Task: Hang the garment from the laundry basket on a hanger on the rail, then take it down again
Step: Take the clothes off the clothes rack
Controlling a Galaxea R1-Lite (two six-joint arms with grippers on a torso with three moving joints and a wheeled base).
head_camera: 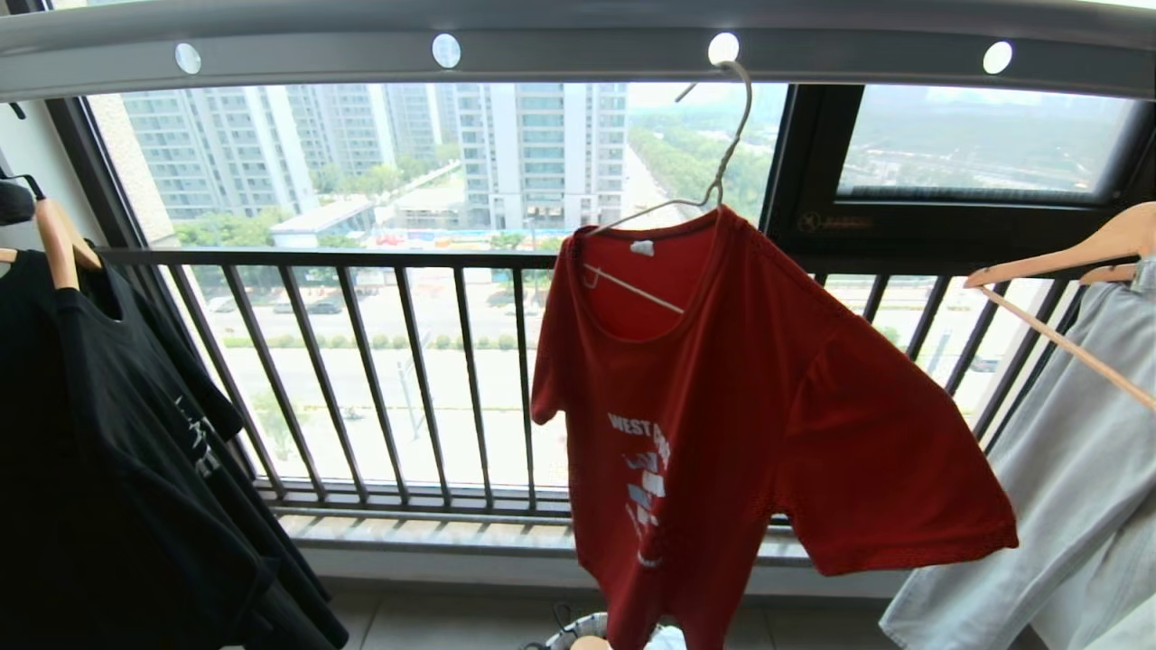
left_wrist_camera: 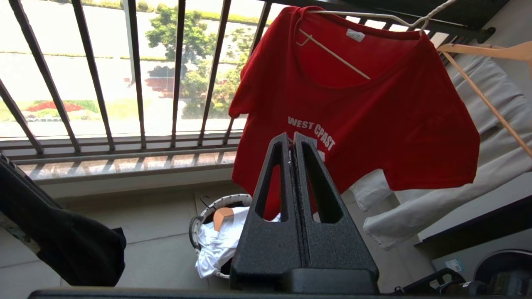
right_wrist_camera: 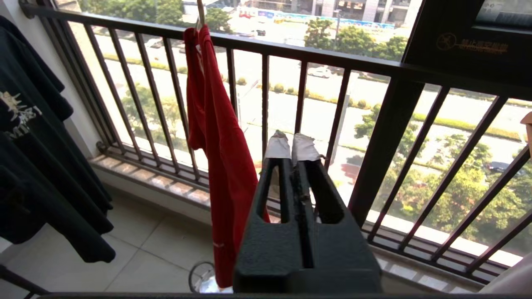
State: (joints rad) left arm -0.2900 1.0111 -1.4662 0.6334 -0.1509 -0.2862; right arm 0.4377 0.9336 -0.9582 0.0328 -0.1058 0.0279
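The garment, a red T-shirt with white print, hangs on the thin white wire hanger. The hanger's hook sits in a hole of the grey rail overhead, and the shirt hangs slanted, its right side lower. The laundry basket stands on the floor under it. Neither gripper shows in the head view. In the left wrist view my left gripper is shut and empty, short of the garment and above the laundry basket. My right gripper is shut and empty beside the garment.
A black T-shirt on a wooden hanger hangs at the left. A pale grey garment on another wooden hanger hangs at the right. The black balcony railing runs behind. A white T-shirt lies in the basket.
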